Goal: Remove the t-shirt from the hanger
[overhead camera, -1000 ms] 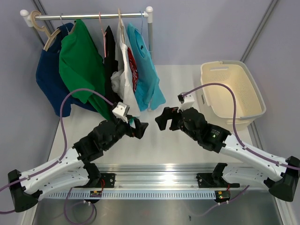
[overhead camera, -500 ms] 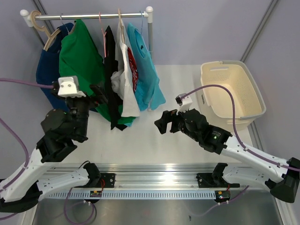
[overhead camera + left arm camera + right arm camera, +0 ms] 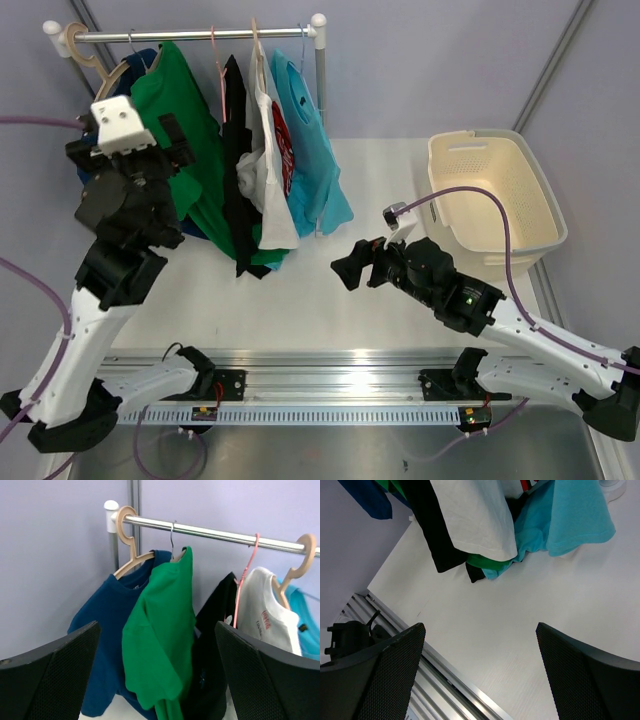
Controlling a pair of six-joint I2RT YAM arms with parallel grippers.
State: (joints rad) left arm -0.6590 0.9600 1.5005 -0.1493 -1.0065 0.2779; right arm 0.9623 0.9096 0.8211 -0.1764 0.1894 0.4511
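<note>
Green knit cloth is what we have to deal with: the t-shirt point(image 3: 159, 630) hangs on the rail point(image 3: 215, 532) near its left end. It sits just in front of a dark blue t-shirt point(image 3: 107, 625) and a black garment point(image 3: 215, 630) presses against its other side. We judge it light, soft and limp. It will drape and stretch rather than hold any shape, and it is not fragile. It may drag on its neighbours, since the garments are packed together. The hanger point(image 3: 171, 539) shows only its slim metal hook over the rail and a little of one shoulder at the collar; the rest is inside the shirt. It looks thin, so we expect it to swing or tip if the cloth is pulled sideways. The left gripper point(image 3: 178, 143) is raised level with the shirt's upper part, close in front of it. From its wrist view the fingers point(image 3: 55, 675) stand wide apart and hold nothing. The right gripper point(image 3: 345, 265) hovers well above the table point(image 3: 330, 310), to the right of the hanging clothes, its jaws also spread wide and empty. We would take a pinch of cloth at the near shoulder seam or sleeve, where the fabric is doubled and free of the hanger, and draw that shoulder off the hanger's end. The collar is a poor place to hold, because the hanger's neck fills it.
</note>
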